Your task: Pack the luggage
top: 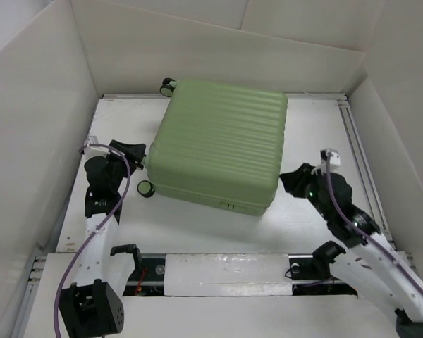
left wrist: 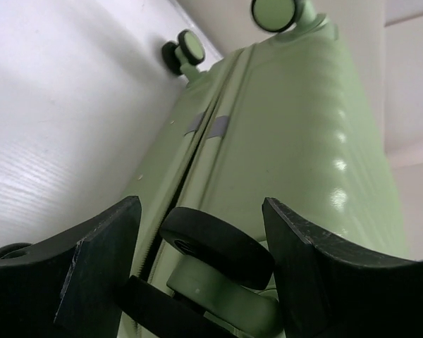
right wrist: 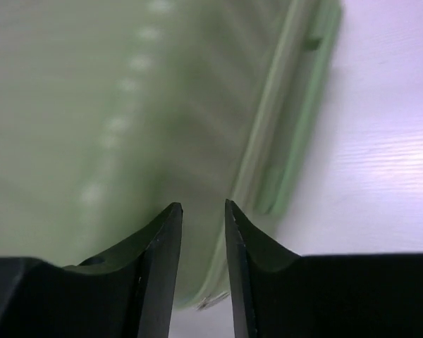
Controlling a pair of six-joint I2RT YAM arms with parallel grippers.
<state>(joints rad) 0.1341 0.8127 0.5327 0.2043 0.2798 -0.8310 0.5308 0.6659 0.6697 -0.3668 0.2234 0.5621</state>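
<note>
Left fingers gape around a wheel, right fingers narrowly apart; luggage lies lengthwise left-right, wheeled end left.

1. No text, brand, number or sign can be read in any of the views.
2. The luggage has a small dark mark on its side facing the near edge of the tabletop. It is too small to tell whether it is lettering.
3. In the left wrist view, two grey patches sit on either side of the shell's seam. Both look blank.
</note>
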